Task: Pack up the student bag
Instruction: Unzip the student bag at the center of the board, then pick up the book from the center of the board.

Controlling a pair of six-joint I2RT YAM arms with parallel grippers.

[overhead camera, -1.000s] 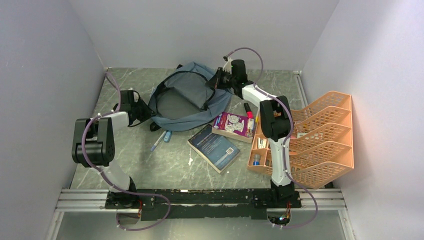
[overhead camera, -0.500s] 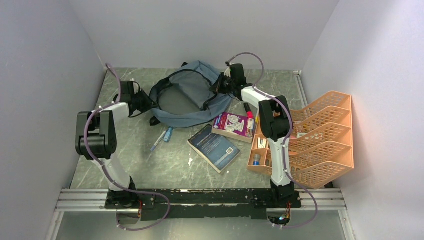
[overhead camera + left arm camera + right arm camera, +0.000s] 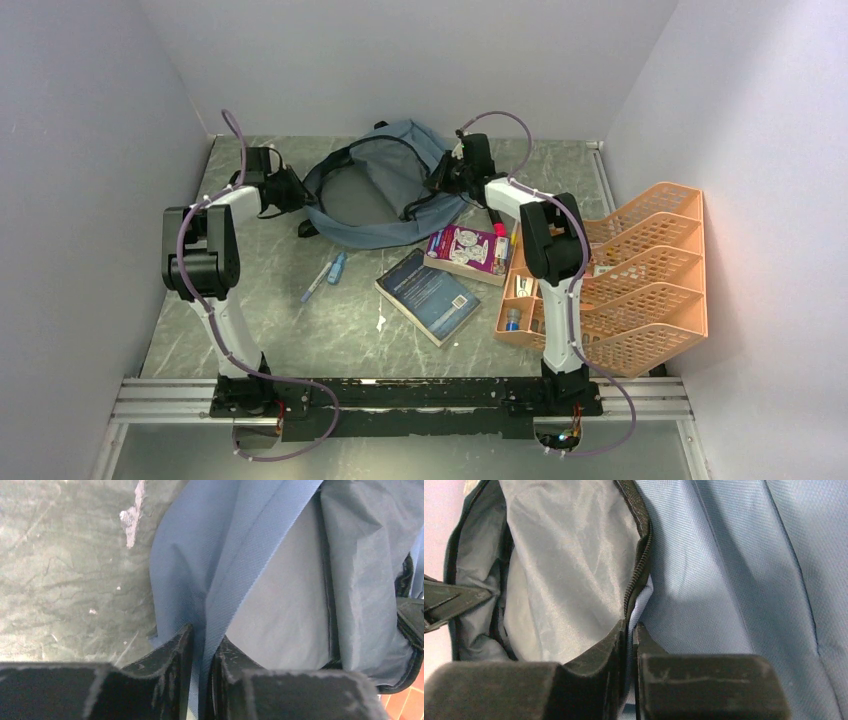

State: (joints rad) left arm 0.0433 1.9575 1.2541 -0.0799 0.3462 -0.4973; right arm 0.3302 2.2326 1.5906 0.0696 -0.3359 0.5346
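At the far middle of the table (image 3: 300,340): the student bag (image 3: 385,195), mouth open, held between both grippers. Pinched at its left edge by the left gripper (image 3: 296,190), jaws almost closed on a blue fabric fold. Clamped at its right rim by the right gripper (image 3: 439,182), just beside the black zip (image 3: 636,580).

- The student bag (image 3: 385,200): matt woven blue-grey cloth outside, a smoother, faintly shiny grey lining inside, and black zip teeth.
- The tabletop (image 3: 300,330): a dark, veined, stone-like surface, scuffed and chipped pale in spots.
- The left gripper (image 3: 200,680) and right gripper (image 3: 630,680): black matt jaws, scratched pale along their edges.
- The tray organiser (image 3: 650,300): smooth orange plastic mesh.
- The rail (image 3: 160,400) at the tabletop's near edge: bare, dull silver metal.
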